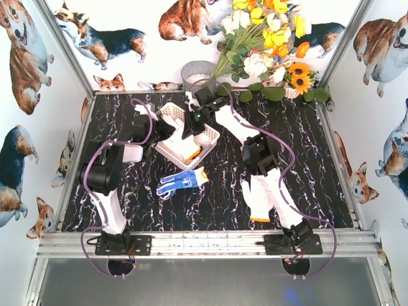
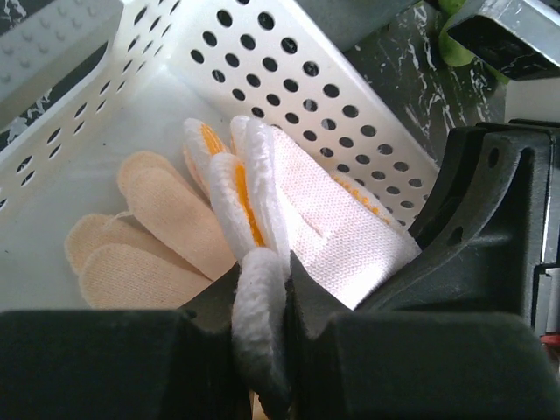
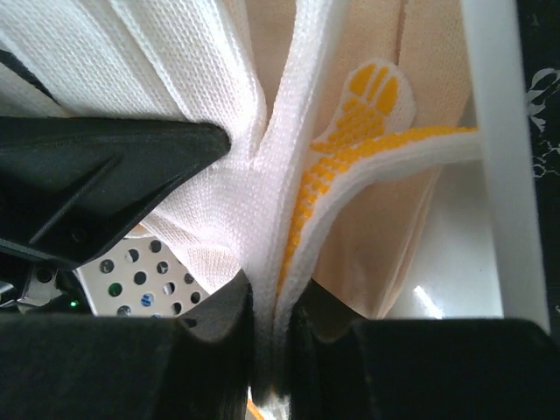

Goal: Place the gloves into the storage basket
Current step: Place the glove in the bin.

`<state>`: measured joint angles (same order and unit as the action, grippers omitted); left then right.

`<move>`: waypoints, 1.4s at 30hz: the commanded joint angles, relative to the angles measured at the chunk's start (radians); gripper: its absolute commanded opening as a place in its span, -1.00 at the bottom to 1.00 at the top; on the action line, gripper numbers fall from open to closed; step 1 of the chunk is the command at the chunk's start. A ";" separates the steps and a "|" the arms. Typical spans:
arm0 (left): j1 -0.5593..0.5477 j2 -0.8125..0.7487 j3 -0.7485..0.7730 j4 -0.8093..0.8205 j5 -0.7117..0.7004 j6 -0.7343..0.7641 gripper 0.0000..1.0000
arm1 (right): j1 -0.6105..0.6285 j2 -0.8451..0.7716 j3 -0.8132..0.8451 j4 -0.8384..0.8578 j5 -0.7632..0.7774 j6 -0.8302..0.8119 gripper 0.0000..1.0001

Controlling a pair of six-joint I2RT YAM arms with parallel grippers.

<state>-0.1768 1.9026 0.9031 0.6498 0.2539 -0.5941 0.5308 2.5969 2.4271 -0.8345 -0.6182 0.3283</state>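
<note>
You have four gloves to count: one blue-dotted glove, one white glove with an orange cuff, one cream glove and one orange-dotted white glove (any others buried under those last two cannot be told). There is one white storage basket, one grey metal bucket and one bunch of flowers for you to tally.

You have the basket left of centre, toward the table's back edge. In it, the top glove rests over the lower glove. A third glove lies just before the basket. A fourth glove lies near the front edge, right of centre. The bucket stands at the back edge behind the basket, with the flowers toward the back right corner.
</note>
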 commanded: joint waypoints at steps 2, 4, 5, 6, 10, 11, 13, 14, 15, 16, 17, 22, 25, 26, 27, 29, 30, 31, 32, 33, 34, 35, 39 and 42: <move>0.022 0.052 0.036 0.017 -0.010 0.029 -1.00 | -0.015 0.019 0.062 0.059 0.052 -0.038 -0.84; 0.023 0.067 0.048 0.010 -0.013 0.039 -1.00 | -0.015 0.026 0.065 0.061 0.067 -0.043 -0.83; 0.023 0.072 0.055 0.004 -0.014 0.046 -1.00 | -0.015 0.030 0.066 0.062 0.071 -0.044 -0.82; 0.023 0.076 0.060 -0.003 -0.017 0.050 -1.00 | -0.015 0.034 0.066 0.064 0.072 -0.044 -0.82; 0.025 0.058 0.065 -0.022 -0.030 0.072 -0.91 | -0.015 0.049 0.066 0.055 0.069 -0.047 -0.79; 0.025 0.050 0.064 -0.027 -0.034 0.078 -0.79 | -0.014 0.052 0.066 0.051 0.067 -0.048 -0.79; 0.024 0.029 0.062 -0.045 -0.045 0.089 -0.38 | -0.013 0.057 0.065 0.045 0.069 -0.053 -0.77; 0.024 0.016 0.061 -0.060 -0.051 0.093 -0.16 | -0.012 0.059 0.066 0.043 0.069 -0.055 -0.77; 0.025 0.005 0.059 -0.073 -0.056 0.096 -0.02 | -0.012 0.062 0.064 0.043 0.069 -0.057 -0.76; 0.025 -0.007 0.057 -0.080 -0.057 0.101 0.03 | -0.011 0.064 0.065 0.043 0.069 -0.058 -0.76; 0.025 -0.021 0.048 -0.085 -0.060 0.104 0.06 | -0.011 0.065 0.065 0.043 0.069 -0.059 -0.76; 0.025 -0.101 0.017 -0.126 -0.092 0.126 0.15 | -0.008 0.066 0.066 0.046 0.063 -0.065 -0.75; 0.025 -0.158 0.005 -0.166 -0.123 0.149 0.15 | -0.008 0.066 0.070 0.045 0.060 -0.070 -0.73; 0.025 -0.177 0.003 -0.183 -0.140 0.156 0.16 | -0.007 0.066 0.071 0.043 0.058 -0.072 -0.73; 0.025 -0.197 0.000 -0.200 -0.158 0.162 0.17 | -0.006 0.067 0.072 0.043 0.056 -0.073 -0.73; 0.025 -0.237 -0.012 -0.219 -0.183 0.171 0.21 | -0.004 0.068 0.072 0.041 0.046 -0.080 -0.72; 0.025 -0.243 -0.015 -0.229 -0.187 0.175 0.24 | -0.002 0.068 0.072 0.039 0.042 -0.084 -0.72; 0.025 -0.244 -0.012 -0.243 -0.185 0.181 0.25 | 0.000 0.068 0.072 0.037 0.042 -0.089 -0.72; 0.024 -0.274 -0.006 -0.263 -0.186 0.185 0.26 | 0.002 0.068 0.072 0.035 0.040 -0.092 -0.72; 0.023 -0.283 -0.002 -0.277 -0.186 0.185 0.27 | 0.004 0.068 0.072 0.033 0.040 -0.095 -0.72; 0.023 -0.287 0.000 -0.281 -0.183 0.185 0.28 | 0.004 0.070 0.072 0.032 0.039 -0.095 -0.72; 0.023 -0.285 0.002 -0.282 -0.179 0.183 0.28 | 0.005 0.070 0.072 0.032 0.038 -0.095 -0.72; 0.020 -0.191 0.074 -0.339 -0.109 0.162 0.16 | 0.006 0.072 0.073 0.029 0.044 -0.094 -0.67; 0.006 -0.130 0.105 -0.339 -0.063 0.142 0.03 | 0.008 0.063 0.073 0.032 0.060 -0.092 -0.64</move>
<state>-0.1627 1.6981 0.9546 0.3576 0.1215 -0.4374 0.5343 2.6404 2.4500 -0.8185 -0.5770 0.2558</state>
